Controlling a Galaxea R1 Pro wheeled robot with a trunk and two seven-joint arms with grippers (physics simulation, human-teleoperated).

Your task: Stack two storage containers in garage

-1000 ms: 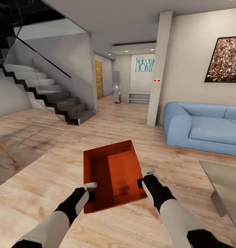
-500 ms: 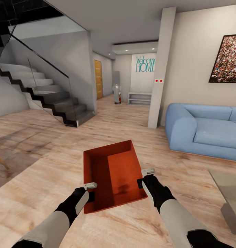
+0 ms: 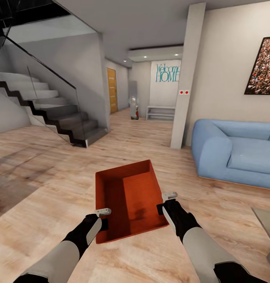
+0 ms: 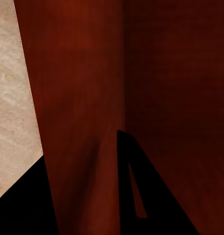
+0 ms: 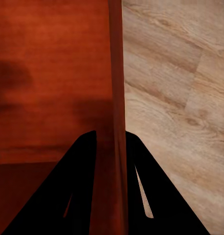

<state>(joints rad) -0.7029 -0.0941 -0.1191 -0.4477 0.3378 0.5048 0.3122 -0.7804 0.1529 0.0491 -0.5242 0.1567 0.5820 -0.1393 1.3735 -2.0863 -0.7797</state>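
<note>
One orange-red storage container (image 3: 129, 198) hangs low over the living room's light wood plank floor (image 3: 52, 184), carried between my two arms. My left gripper (image 3: 104, 218) is shut on its left wall near the closest corner. My right gripper (image 3: 167, 202) is shut on its right wall. In the left wrist view, the dark red wall (image 4: 77, 98) runs between the black fingers (image 4: 151, 205) of the left gripper (image 4: 87, 196). In the right wrist view, the thin wall (image 5: 116, 73) is pinched by the right gripper (image 5: 114, 196), with the bin's bottom on one side and planks on the other. The garage is out of view.
A blue sofa (image 3: 235, 151) stands at the right, and a white pillar (image 3: 188, 74) rises beside it. A staircase with a glass rail (image 3: 52, 106) fills the left. A hallway ahead leads past a wooden door (image 3: 112, 90) to a low shelf (image 3: 160, 113). A table corner (image 3: 267, 221) pokes in at bottom right.
The whole view has shifted: the sofa and table have slid right and the stairs have come nearer, so the camera has moved. The container sits the same in both grippers.
</note>
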